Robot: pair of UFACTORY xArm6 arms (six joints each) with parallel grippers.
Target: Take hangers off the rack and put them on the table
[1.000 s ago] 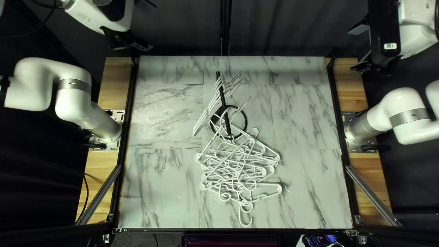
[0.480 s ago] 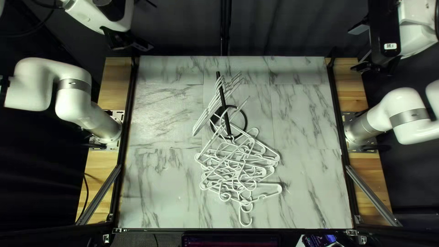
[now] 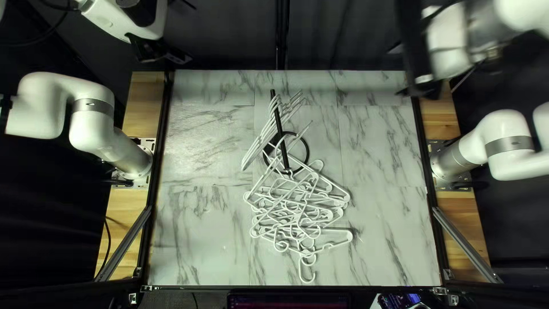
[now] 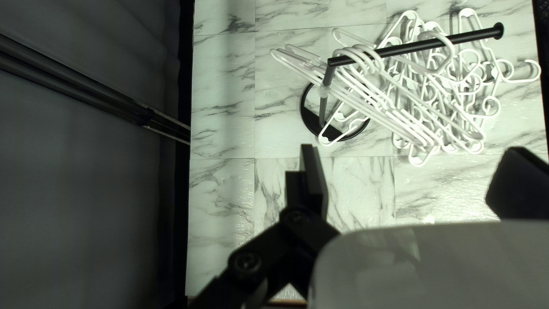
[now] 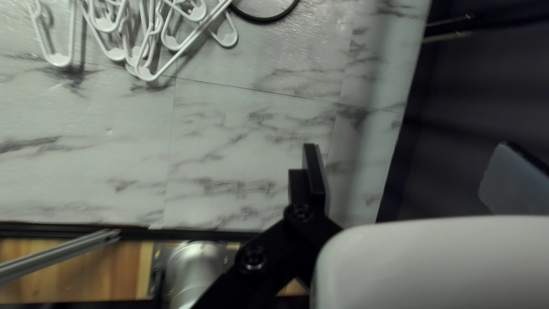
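Near table [image 3: 200, 229] centre, one rack [image 4: 469, 36] held several hangers [image 3: 260, 140]; more lay tangled by it, count unclear. Left gripper [image 3: 171, 59] and right gripper [image 3: 394, 71] had fingers apart.

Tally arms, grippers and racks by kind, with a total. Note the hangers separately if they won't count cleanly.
Arms: 2 (left arm, right arm)
Grippers: 2 (left gripper, right gripper)
Rack: 1
Total: 5
Hangers: overlapping, no firm count; excluded.
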